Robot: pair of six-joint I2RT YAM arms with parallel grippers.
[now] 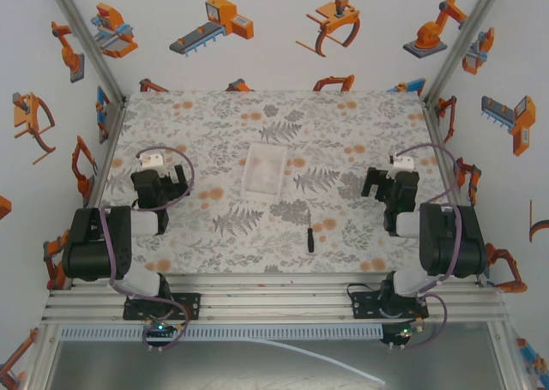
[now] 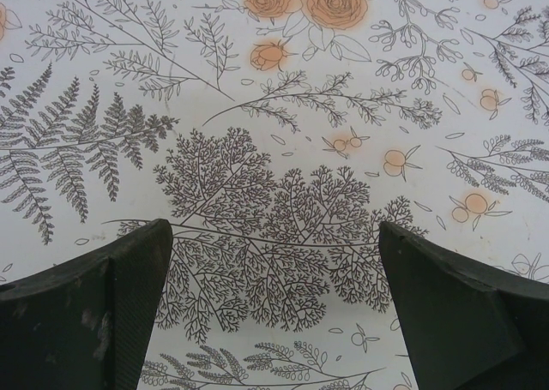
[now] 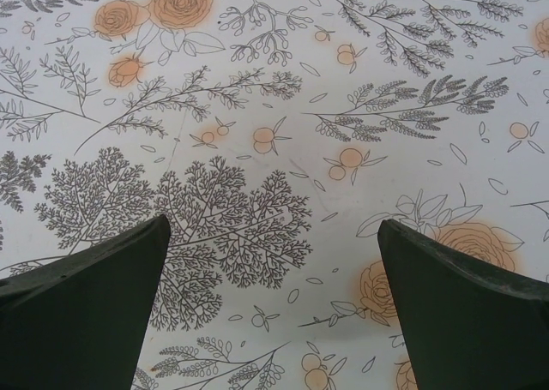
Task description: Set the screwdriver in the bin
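The small black screwdriver [image 1: 310, 233] lies on the patterned table, near the front and slightly right of centre, its shaft pointing roughly toward the back. The translucent whitish bin [image 1: 264, 170] sits in the middle of the table, behind and left of the screwdriver. My left gripper [image 1: 163, 177] rests at the left side, open, with bare tabletop between its fingers [image 2: 129, 296]. At the right side my right gripper [image 1: 380, 181] is likewise open and holds nothing, with only tablecloth between its fingers [image 3: 463, 296]. Both grippers are well apart from the screwdriver and the bin.
White walls with robot pictures enclose the table on the left, back and right. An aluminium frame rail [image 1: 274, 300] runs along the near edge by the arm bases. Floral tablecloth [image 1: 343, 124] covers the surface around the bin.
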